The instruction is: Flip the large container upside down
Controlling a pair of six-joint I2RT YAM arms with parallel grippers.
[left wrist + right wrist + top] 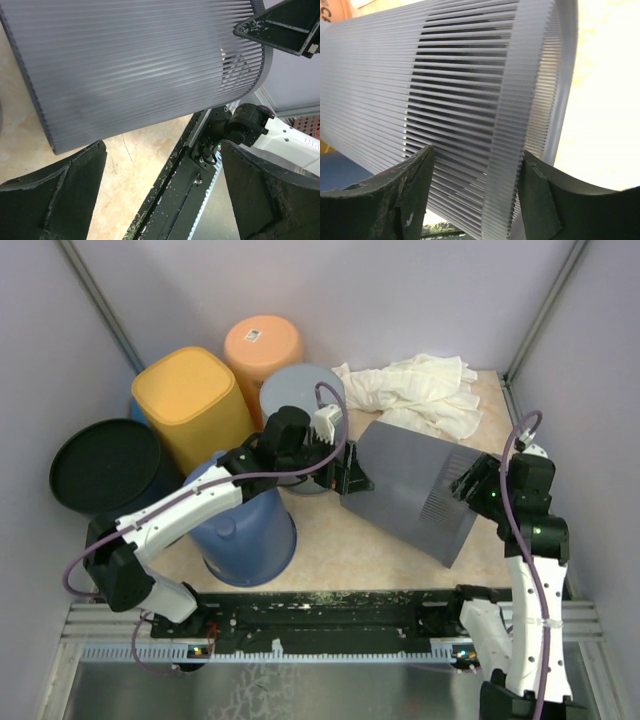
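Observation:
The large grey ribbed container (415, 485) lies on its side on the right half of the table, its slotted rim end toward the right. My left gripper (350, 478) is open at its left end; in the left wrist view the container (140, 65) sits just beyond the spread fingers and nothing lies between them (162, 150). My right gripper (468, 485) is open at the rim end. In the right wrist view its fingers straddle the slotted wall and rim band of the container (460, 90), with the gripper (476, 152) close against it.
A blue tub (245, 530) stands upside down under my left arm. Yellow (195, 405), orange (262, 345) and grey round (300, 390) containers and a black bin (105, 465) crowd the back left. A white cloth (425, 390) lies behind. The black rail (330, 615) runs along the front.

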